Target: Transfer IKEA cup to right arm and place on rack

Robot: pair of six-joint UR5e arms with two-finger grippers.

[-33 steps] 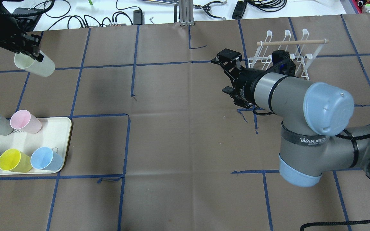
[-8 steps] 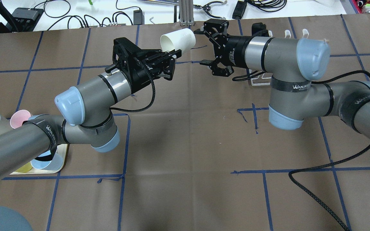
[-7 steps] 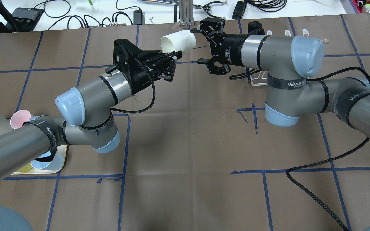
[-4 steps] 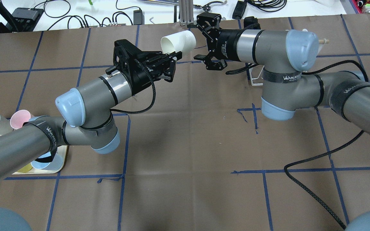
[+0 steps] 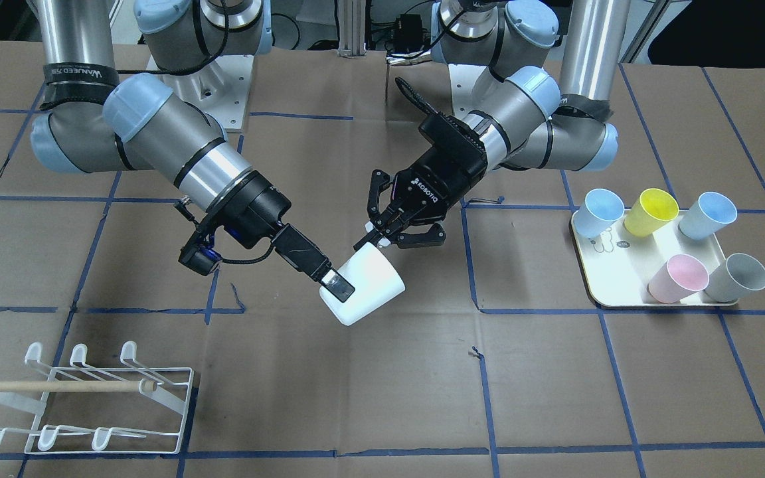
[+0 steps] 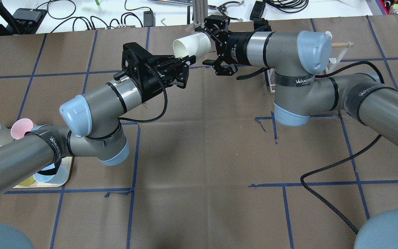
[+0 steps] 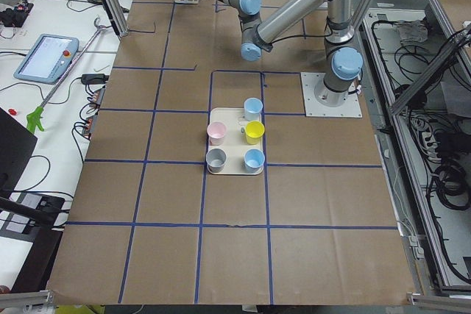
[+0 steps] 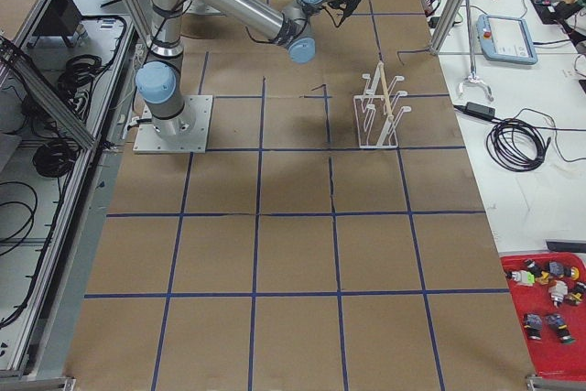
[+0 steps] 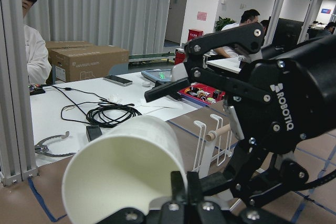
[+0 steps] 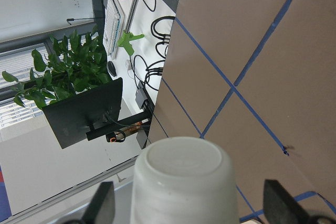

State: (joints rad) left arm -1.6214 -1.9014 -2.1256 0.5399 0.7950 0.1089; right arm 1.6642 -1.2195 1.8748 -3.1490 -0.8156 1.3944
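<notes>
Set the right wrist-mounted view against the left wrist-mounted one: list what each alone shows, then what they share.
Only the right wrist view: the white cup's closed base, the blue-taped table, a potted plant. Only the left wrist view: the cup's open mouth, the left claw pinching its rim, the white wire rack. Both: the cup and the right claw, open around its base end.
</notes>
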